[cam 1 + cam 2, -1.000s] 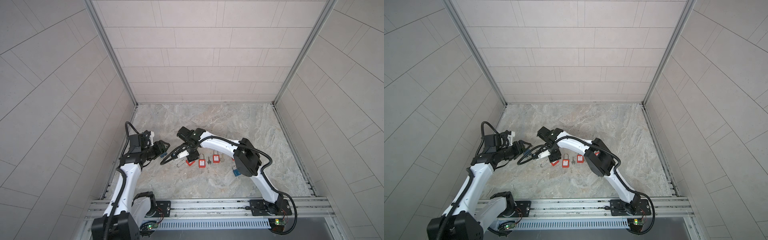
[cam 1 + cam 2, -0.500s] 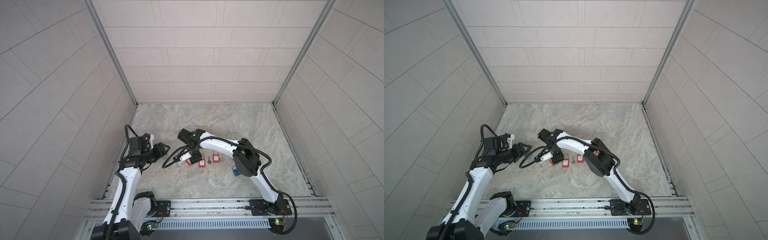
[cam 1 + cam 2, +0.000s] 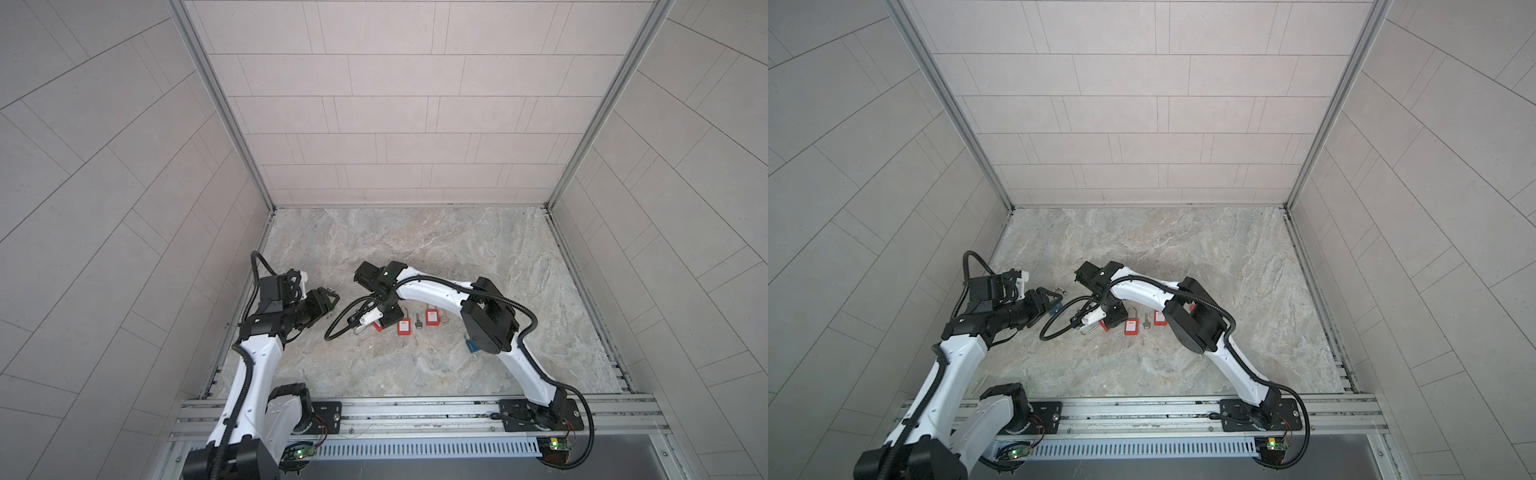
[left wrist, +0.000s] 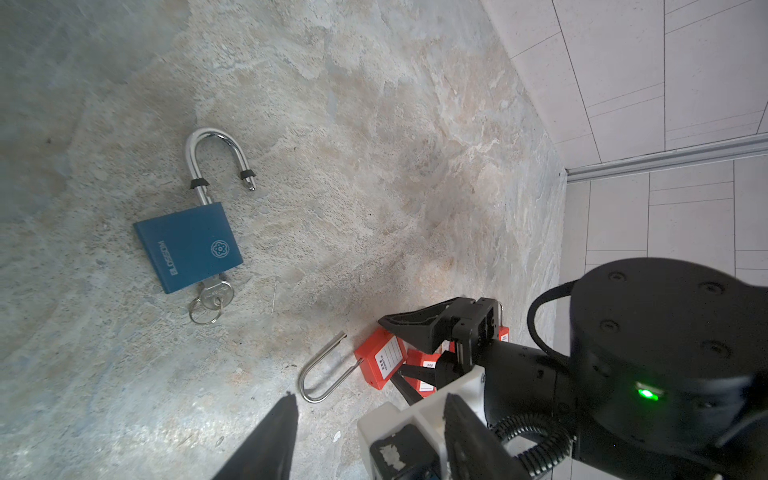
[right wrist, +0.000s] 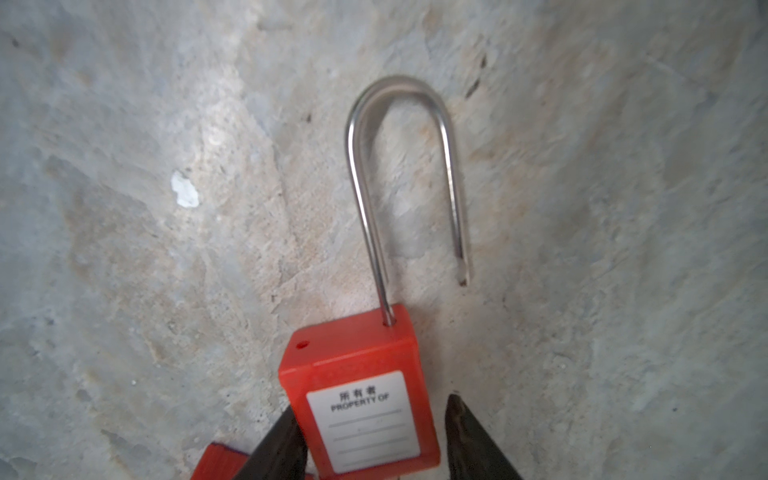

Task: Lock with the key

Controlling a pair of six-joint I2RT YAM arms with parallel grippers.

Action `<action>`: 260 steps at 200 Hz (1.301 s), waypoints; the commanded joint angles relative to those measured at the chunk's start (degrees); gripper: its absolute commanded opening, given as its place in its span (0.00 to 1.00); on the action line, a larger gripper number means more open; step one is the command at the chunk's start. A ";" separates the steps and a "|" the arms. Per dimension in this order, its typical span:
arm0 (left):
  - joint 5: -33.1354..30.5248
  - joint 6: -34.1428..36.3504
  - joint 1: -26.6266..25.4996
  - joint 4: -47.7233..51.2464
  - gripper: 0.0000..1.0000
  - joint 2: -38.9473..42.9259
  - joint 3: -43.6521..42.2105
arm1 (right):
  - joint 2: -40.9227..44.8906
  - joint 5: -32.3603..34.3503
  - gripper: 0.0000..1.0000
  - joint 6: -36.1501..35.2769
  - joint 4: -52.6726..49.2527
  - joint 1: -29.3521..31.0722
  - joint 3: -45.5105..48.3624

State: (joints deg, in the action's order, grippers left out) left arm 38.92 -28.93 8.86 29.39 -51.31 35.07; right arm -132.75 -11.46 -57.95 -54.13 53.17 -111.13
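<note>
A red padlock [image 5: 361, 399] with a white label lies on the stone floor, its steel shackle [image 5: 399, 95] swung open. My right gripper [image 5: 372, 409] straddles its body. One finger touches a side and the other stands a little off, so it is open. In both top views this gripper [image 3: 384, 322] [image 3: 1111, 318] sits low over the padlock. A blue padlock [image 4: 189, 247] lies flat with its shackle open and a key [image 4: 214, 293] in its keyhole. My left gripper [image 4: 370, 415] hovers open and empty near it [image 3: 1054, 297].
Two more red padlocks [image 3: 404, 327] [image 3: 432, 318] lie in a row with a loose key [image 3: 418, 322] between them. A small blue thing [image 3: 471, 345] shows under the right arm's elbow. Tiled walls close in the floor on three sides; a metal rail [image 3: 415, 409] runs along the front.
My right gripper's jaws have narrowed around the red padlock's body and it has sunk slightly toward the floor. The left arm has hardly moved.
</note>
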 commanded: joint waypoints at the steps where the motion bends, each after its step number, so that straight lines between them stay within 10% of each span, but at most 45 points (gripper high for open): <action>1: -0.62 -0.08 -0.02 -1.09 0.62 0.87 -0.57 | -1.59 -0.13 0.48 -1.23 -0.53 0.69 -0.14; 140: 8.62 13.89 -2.41 1.53 0.57 2.18 8.44 | 18.43 -5.89 0.26 1.96 1.66 0.19 8.99; 211: 9.59 39.95 -13.41 7.37 0.52 3.51 15.42 | 37.27 -12.80 0.26 3.39 0.23 -8.88 18.39; 260: 8.38 44.44 -25.30 -14.53 0.51 17.17 2.21 | 47.13 -12.80 0.26 2.85 -1.59 -12.72 25.00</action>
State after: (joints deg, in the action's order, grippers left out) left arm 46.72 11.09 -13.37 27.35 -38.04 40.40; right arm -90.43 -21.69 -54.35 -53.45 41.10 -88.58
